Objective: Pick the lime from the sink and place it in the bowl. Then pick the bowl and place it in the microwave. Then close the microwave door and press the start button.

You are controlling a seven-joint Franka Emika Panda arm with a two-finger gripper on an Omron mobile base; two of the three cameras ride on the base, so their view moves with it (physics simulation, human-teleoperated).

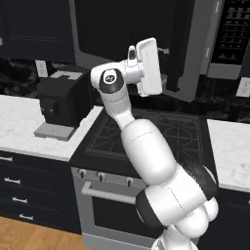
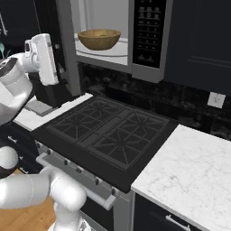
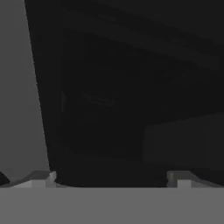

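One bowl (image 2: 99, 39) with the lime (image 2: 103, 34) inside sits on the turntable of the open microwave (image 2: 146, 40), fingers (image 3: 43, 178) spread wide facing the door (image 3: 122, 87); one coffee machine (image 1: 61, 100) on tabletop (image 1: 19, 122).

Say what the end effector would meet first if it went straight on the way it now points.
Most likely the microwave door: its dark glass faces the open end effector close ahead in the hand view, with nothing visible between. Exact depth is unclear.

Smooth wooden bowl (image 2: 99, 39); matt grey microwave (image 2: 146, 40); white marble counter (image 2: 189, 176).
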